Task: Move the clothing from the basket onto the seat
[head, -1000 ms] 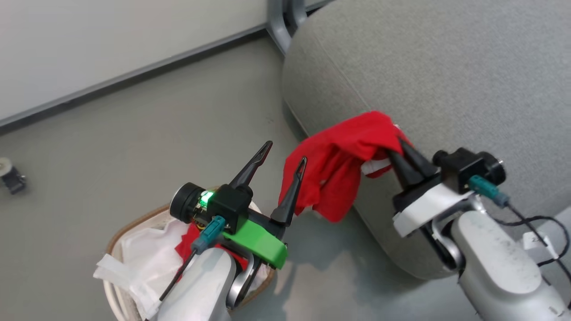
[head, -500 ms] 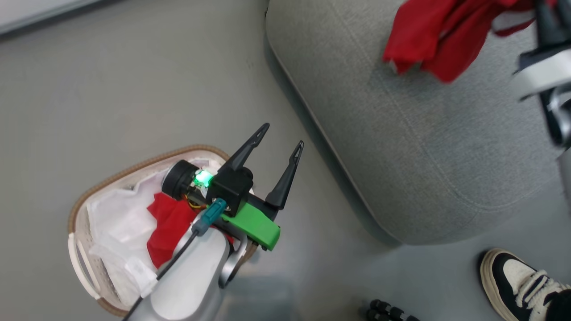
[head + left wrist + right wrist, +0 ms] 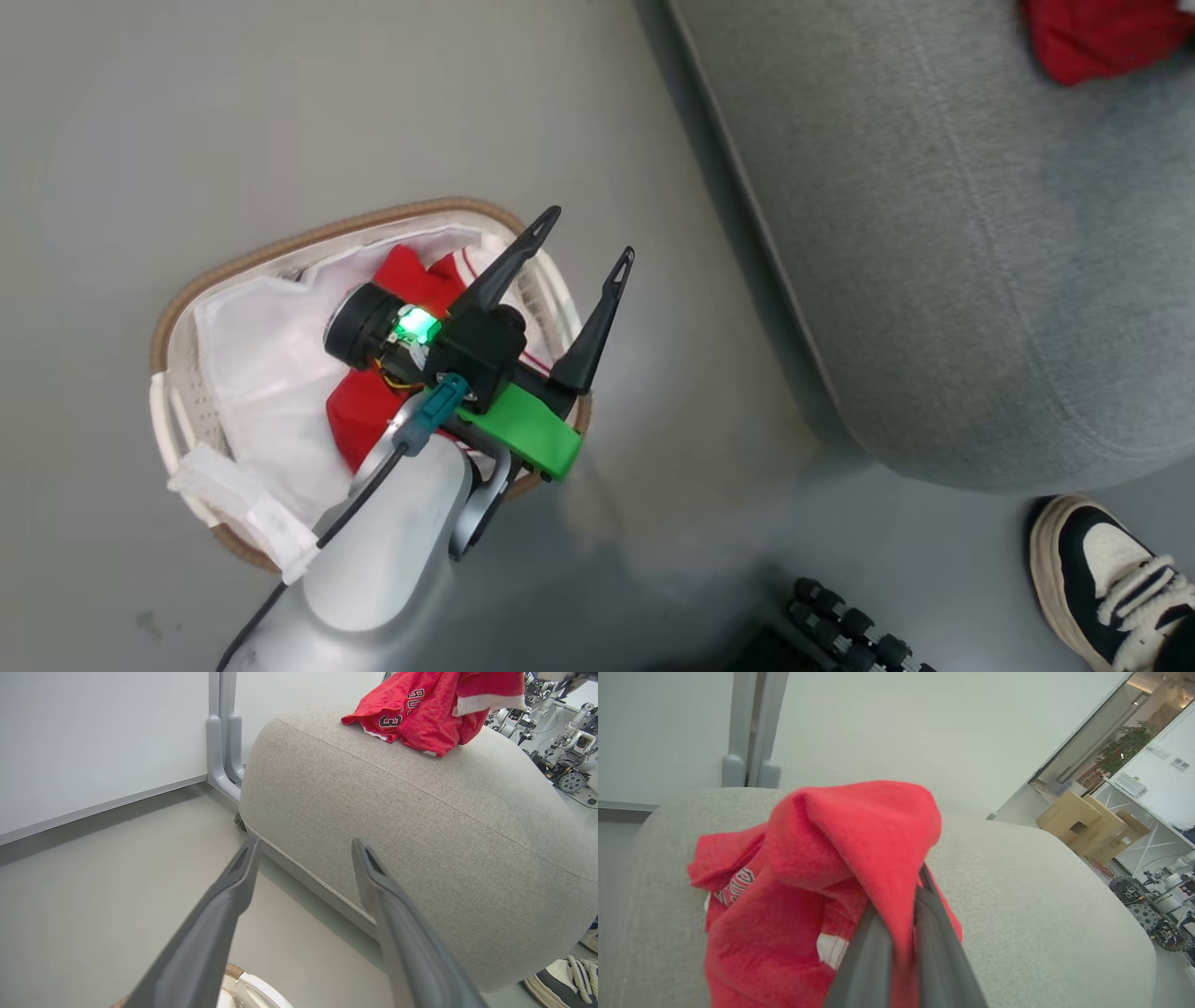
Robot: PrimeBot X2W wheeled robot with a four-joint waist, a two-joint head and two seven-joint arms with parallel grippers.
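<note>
Meanwhile, my right fingers (image 3: 864, 966) pinch a red jersey (image 3: 784, 868) draped on the grey seat (image 3: 1041, 896), my left fingers (image 3: 597, 322) hang wide above the basket (image 3: 177, 392) holding more red clothing (image 3: 359, 420); cloth clinging on release could drag off.

Head camera looks steeply down; both wrist cameras face the shared seat (image 3: 420, 812).

The left gripper (image 3: 591, 233) is showing two tapering black fingers (image 3: 509, 266), a green bracket (image 3: 518, 434) and a pale silver forearm (image 3: 383, 569); a green light (image 3: 415, 325) is glowing beside a teal connector (image 3: 431, 425) trailing a black cable (image 3: 359, 499).
</note>
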